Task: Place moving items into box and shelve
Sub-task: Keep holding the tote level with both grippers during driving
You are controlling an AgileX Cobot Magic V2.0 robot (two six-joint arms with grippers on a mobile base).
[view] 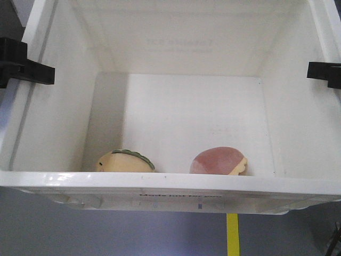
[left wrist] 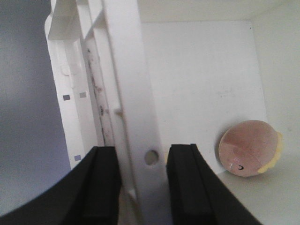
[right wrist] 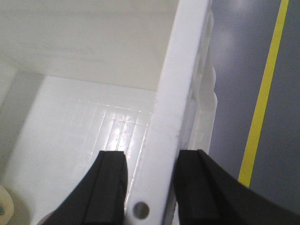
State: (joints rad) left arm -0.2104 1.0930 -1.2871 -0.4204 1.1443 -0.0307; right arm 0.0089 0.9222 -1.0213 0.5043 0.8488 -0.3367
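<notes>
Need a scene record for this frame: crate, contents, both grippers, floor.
crate: white plastic crate, open top, print on near rim
contents: pale yellow toy and pinkish-red toy, on the bottom by the near wall, apart
left gripper: clamped on left rim
right gripper: clamped on right rim
floor: grey floor, yellow line

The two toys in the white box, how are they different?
The yellow toy is pale yellow with a green ridge; the pink toy is a pinkish-red dome with a yellow edge. The yellow toy lies on the left in the front view, the pink toy on the right. Both lie on the box floor by the near wall, not touching.
</notes>
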